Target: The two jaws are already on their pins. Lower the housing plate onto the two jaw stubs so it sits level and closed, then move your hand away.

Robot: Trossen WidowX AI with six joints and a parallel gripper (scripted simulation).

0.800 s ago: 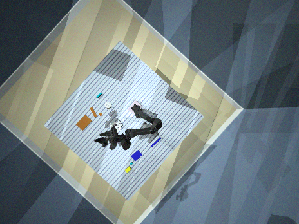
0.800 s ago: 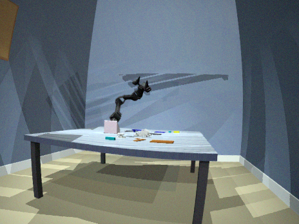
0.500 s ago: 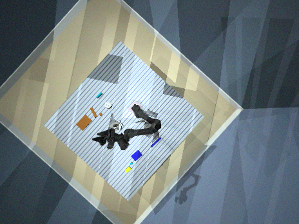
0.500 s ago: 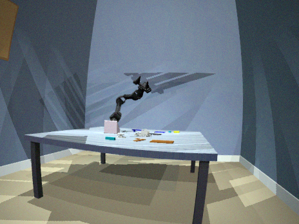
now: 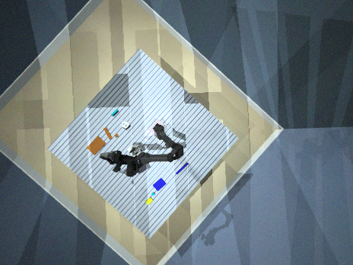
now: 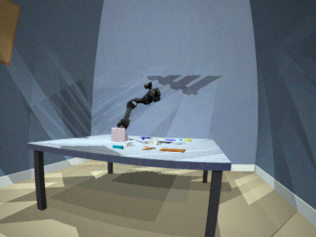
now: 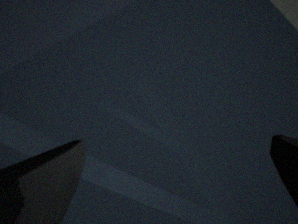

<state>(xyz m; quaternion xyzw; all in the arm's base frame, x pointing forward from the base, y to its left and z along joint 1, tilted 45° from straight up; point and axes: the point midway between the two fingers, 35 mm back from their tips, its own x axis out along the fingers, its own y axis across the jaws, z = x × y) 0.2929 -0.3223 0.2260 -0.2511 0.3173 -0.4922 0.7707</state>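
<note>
My gripper point(image 5: 104, 156) point(image 6: 156, 95) point(image 7: 176, 147) is open and empty, raised high above the table. In the wrist view its two fingertips stand wide apart with only dim wall between them. A pale, whitish assembly point(image 5: 136, 148) point(image 6: 154, 139) stands on the table, close beside the arm in the overhead view and partly covered by it. A smaller white piece point(image 5: 125, 125) point(image 6: 129, 144) lies apart from it. The housing plate, jaws and pins are too small and blurred to tell apart, and I cannot tell whether the plate sits level.
The arm rises from a pink block point(image 6: 118, 134). An orange slab point(image 5: 96, 145) point(image 6: 172, 150), an orange bar point(image 5: 108, 133) and a teal bar point(image 5: 115, 113) point(image 6: 118, 147) lie on the table. A blue block point(image 5: 159, 184), a blue bar point(image 5: 182, 168) and a yellow block point(image 5: 149, 201) point(image 6: 188, 139) lie on its other side.
</note>
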